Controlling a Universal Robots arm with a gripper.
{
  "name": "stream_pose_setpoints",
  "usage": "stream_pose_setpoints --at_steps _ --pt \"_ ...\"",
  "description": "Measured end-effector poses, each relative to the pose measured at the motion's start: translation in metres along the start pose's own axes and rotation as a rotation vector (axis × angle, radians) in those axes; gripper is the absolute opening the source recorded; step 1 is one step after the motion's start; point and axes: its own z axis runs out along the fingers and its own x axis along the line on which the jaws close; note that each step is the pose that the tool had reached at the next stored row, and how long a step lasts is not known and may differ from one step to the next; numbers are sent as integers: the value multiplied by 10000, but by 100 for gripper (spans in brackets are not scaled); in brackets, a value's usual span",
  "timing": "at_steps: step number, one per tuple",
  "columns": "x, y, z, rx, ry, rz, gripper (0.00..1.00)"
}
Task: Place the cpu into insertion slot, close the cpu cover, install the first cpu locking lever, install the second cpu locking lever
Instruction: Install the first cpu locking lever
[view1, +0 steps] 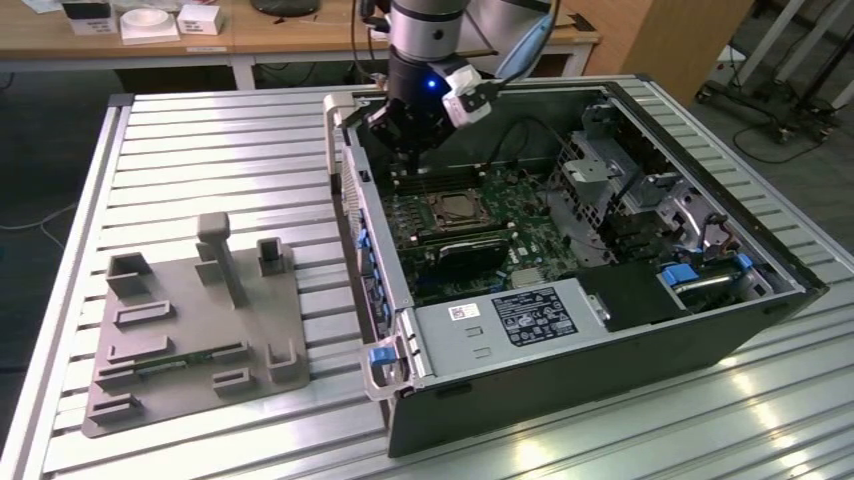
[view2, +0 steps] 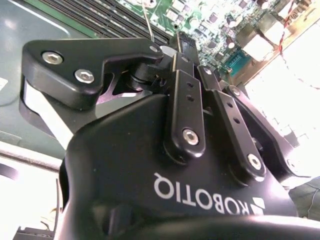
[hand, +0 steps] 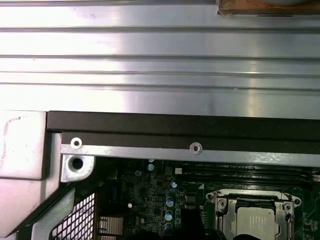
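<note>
The insertion slot (view1: 458, 208) sits among green board inside the open computer case. In the first wrist view the silvery cpu (hand: 256, 220) lies in the slot (hand: 291, 225), and the cpu cover (hand: 252, 197) lies flat around it. My gripper (view1: 406, 163) hangs inside the case over the long black memory slots, a short way from the slot toward the exterior view's upper left. Its black fingers (view2: 181, 75) come together at the tips, shut. A thin metal rod (view2: 148, 21) stands just past the tips; I cannot tell whether they touch it.
The case wall (view1: 350, 190) runs close beside the gripper on the exterior view's left. A grey labelled box (view1: 521, 320) fills the case's near end, and drive cages (view1: 627, 200) stand on the exterior view's right. A grey fixture plate (view1: 200, 330) lies on the slatted table.
</note>
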Motion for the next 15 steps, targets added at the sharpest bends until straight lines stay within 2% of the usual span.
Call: stream_pose_setpoints --at_steps 8,15 --pt "1 52 16 2 2 0 10" --pt "-12 56 17 1 2 1 10"
